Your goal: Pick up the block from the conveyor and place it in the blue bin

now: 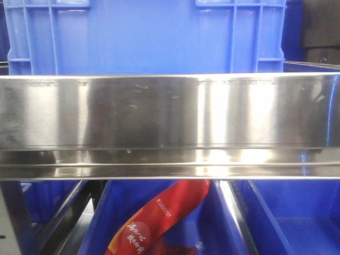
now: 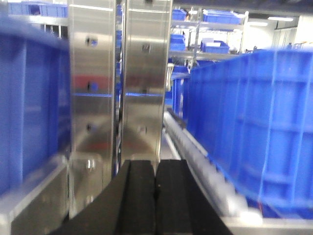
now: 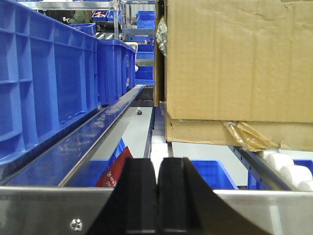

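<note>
Right hand [image 3: 157,196] closed, empty; blue bin [image 1: 127,212] below holds a red packet [image 1: 159,218].

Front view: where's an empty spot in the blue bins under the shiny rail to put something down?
The right-hand blue bin, past the steel divider, looks bare. The middle bin has room only right of the red packet. Above the shiny rail, a big blue crate blocks the way.
</note>
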`<state>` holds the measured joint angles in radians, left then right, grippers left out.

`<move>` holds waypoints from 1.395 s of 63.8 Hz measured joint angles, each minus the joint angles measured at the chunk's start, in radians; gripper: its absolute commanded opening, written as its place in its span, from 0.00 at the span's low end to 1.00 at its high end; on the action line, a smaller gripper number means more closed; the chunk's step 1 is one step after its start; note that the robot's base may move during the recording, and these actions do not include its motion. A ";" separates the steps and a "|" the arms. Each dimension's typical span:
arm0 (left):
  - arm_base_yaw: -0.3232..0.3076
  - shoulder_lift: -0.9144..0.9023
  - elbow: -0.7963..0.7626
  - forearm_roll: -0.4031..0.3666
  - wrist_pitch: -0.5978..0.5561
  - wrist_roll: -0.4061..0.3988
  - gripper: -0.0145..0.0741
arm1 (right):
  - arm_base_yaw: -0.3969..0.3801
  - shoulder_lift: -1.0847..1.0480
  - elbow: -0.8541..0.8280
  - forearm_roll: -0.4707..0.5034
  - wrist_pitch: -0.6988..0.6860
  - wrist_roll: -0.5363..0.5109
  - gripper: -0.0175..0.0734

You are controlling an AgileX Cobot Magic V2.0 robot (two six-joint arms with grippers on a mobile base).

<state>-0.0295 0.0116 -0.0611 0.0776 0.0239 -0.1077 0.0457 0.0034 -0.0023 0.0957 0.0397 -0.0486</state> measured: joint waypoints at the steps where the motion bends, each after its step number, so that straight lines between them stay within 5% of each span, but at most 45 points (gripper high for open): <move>1: 0.000 -0.002 0.006 0.000 0.000 0.000 0.04 | 0.000 0.000 0.000 0.000 0.000 0.000 0.01; 89: 0.000 -0.006 0.063 -0.019 -0.024 0.029 0.04 | 0.000 0.000 0.001 0.000 0.000 -0.005 0.01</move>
<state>-0.0295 0.0053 0.0020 0.0582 0.0000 -0.0784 0.0457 0.0034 -0.0016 0.0957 0.0397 -0.0533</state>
